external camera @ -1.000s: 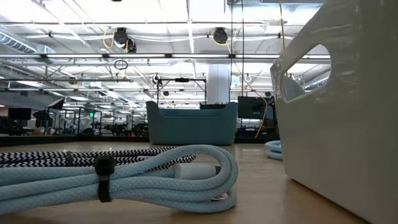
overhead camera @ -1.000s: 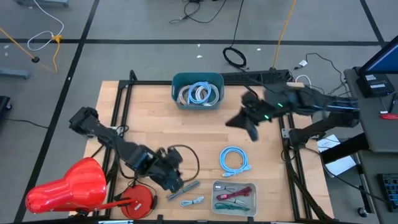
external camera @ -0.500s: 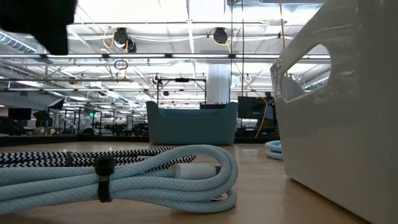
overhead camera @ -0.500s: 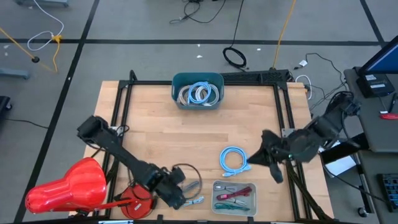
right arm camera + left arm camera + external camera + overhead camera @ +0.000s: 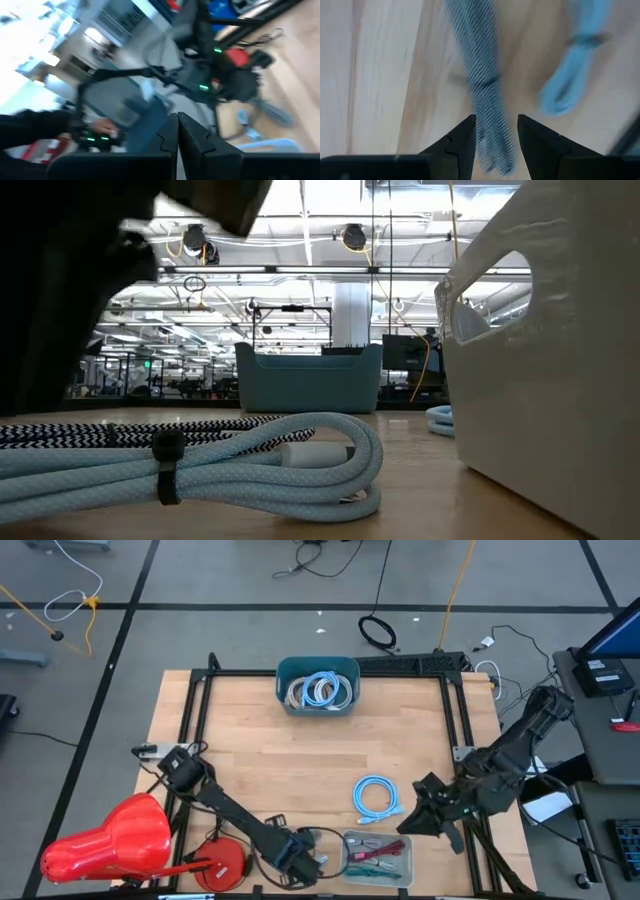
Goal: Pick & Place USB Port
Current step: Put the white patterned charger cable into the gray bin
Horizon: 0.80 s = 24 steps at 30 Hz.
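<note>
My left gripper (image 5: 496, 137) is open at the table's near edge, just left of the white tray (image 5: 348, 840). Its fingers stand on either side of a black-and-white braided cable bundle (image 5: 487, 95) lying flat on the wood. A tied light blue cable bundle (image 5: 569, 75) lies beside it. The low view shows both bundles close up, light blue (image 5: 220, 465) and braided (image 5: 90, 435). My left arm (image 5: 70, 290) looms dark over them. My right gripper (image 5: 175, 135) is shut and held off the table near its right edge (image 5: 425, 817).
A blue bin (image 5: 318, 685) with coiled cables stands at the far edge. A light blue coil (image 5: 375, 795) lies right of centre. The white tray holds red and green items. A red object (image 5: 110, 840) and a red disc (image 5: 225, 865) sit at the near left corner.
My left gripper has travelled toward the table's near edge, ending over the cable bundles beside the tray. My right arm has swung from near the blue bin toward the right and near edges, past the light blue coil.
</note>
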{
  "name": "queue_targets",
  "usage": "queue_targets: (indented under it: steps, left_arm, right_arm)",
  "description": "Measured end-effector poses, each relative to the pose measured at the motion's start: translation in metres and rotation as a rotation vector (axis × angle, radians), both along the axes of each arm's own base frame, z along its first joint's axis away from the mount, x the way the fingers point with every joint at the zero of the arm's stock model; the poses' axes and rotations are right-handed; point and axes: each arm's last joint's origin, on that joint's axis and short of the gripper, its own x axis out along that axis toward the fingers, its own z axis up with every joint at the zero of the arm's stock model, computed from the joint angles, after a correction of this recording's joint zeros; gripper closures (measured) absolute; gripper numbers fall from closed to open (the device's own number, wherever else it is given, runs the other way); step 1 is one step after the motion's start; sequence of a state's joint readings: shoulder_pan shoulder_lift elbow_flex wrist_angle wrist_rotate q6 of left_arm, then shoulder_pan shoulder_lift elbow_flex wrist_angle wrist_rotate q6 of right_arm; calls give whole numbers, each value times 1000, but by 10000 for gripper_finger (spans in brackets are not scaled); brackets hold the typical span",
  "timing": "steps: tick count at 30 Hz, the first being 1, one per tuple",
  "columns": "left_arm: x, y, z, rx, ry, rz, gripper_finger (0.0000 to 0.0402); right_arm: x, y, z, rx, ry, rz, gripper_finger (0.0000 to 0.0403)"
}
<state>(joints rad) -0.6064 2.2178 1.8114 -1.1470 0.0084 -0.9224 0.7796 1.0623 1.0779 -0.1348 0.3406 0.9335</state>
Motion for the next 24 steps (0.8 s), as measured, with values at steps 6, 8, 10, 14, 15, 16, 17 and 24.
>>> queue_targets:
  steps: [6,8,10,14,15,16,17,24]
  left_arm:
    - [-9,3,-15,26,59,86,254]
    - [-8,2,-19,9,42,103,254]
    - [-4,1,-24,-28,8,106,254]
    - [-3,4,-32,-72,-5,145,254]
    - [-4,6,-35,-76,9,167,254]
    - [-5,9,-38,-77,26,192,255]
    - [-6,12,-41,-78,47,220,260]
    - [0,29,-37,-96,68,286,382]
  right_arm:
    - [-9,-2,-10,45,-61,-12,403]
    - [-12,-3,-11,39,-68,-21,403]
    - [-13,-3,-11,28,-76,-29,403]
    - [-15,-1,-10,19,-94,-21,403]
    - [-15,-1,-9,16,-97,-18,403]
    - [-16,0,-9,15,-103,-14,403]
    - [-16,0,-8,15,-110,-11,403]
    - [-18,3,-6,13,-133,6,403]
